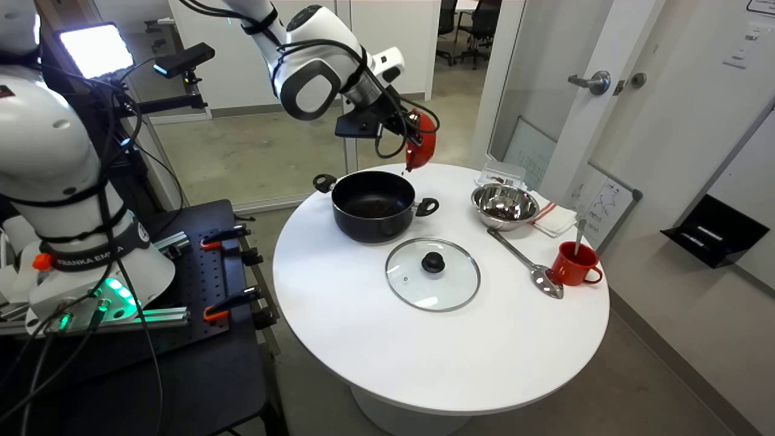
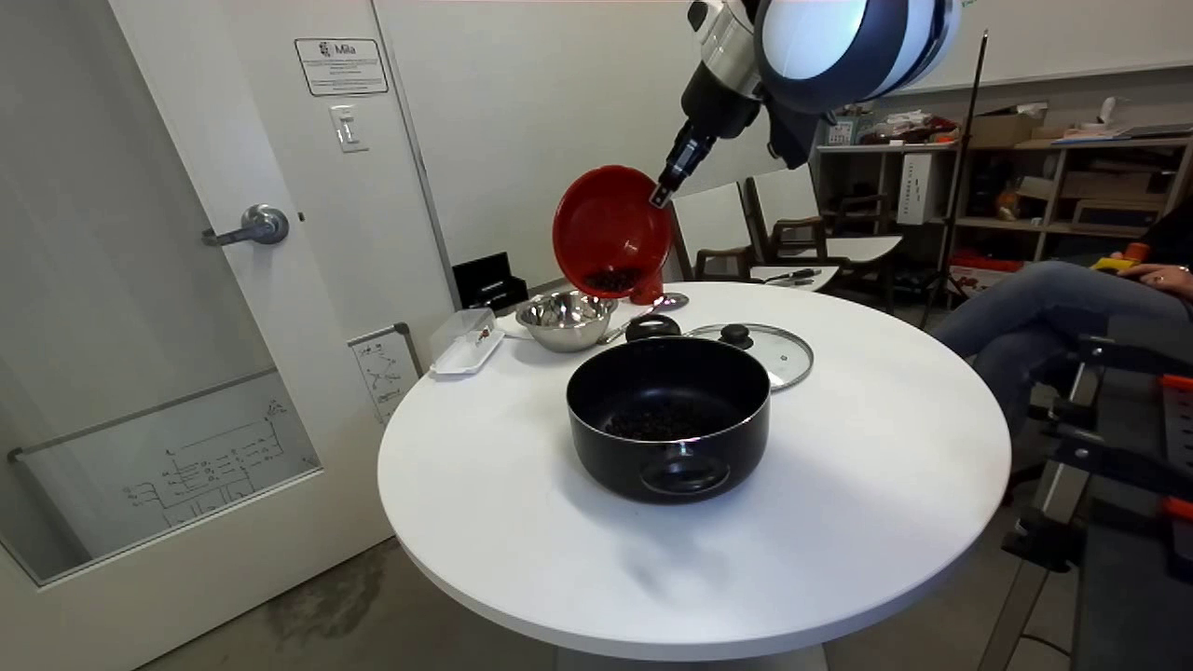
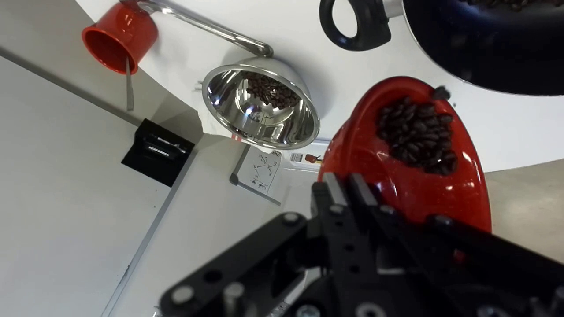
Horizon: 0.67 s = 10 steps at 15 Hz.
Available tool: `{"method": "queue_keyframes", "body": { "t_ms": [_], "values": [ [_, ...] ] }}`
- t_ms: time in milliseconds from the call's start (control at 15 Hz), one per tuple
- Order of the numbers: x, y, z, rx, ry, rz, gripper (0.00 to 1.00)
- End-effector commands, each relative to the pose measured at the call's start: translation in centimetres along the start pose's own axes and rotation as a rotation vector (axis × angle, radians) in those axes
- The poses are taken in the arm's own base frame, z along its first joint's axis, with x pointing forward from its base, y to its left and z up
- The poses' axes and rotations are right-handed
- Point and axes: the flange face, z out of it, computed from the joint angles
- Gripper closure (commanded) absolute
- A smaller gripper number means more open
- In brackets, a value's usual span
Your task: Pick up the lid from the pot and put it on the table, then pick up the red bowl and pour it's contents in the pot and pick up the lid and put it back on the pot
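Pouring, seemingly partial: gripper (image 3: 347,186) pinching red bowl (image 2: 610,214), beans (image 3: 416,134) in it and in pot (image 1: 372,231). Lid (image 1: 433,280): on table (image 1: 454,357). Outstanding: remaining beans, relidding.

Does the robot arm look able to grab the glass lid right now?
Probably not: its tool is clamped on the red bowl, tilted with dark beans inside. The lid itself looks free, lying flat on the table, black knob up, nothing on top.

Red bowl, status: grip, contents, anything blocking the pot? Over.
Jaws shut on bowl at rim. Bowl aloft, tilted toward pot. Beans in both. Nothing seen blocking: pot open, lid on table.
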Motion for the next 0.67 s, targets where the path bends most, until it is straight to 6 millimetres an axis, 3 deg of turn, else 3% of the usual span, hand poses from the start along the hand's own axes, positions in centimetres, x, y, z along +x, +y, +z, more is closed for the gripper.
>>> {"method": "queue_keyframes", "body": {
  "t_ms": [0,600],
  "values": [
    [-0.2,-0.1,-1.1,-0.002,0.005,-0.035,0.98],
    [-1.9,-2.1,-1.2,0.033,-0.028,-0.065,0.98]
  ]
}}
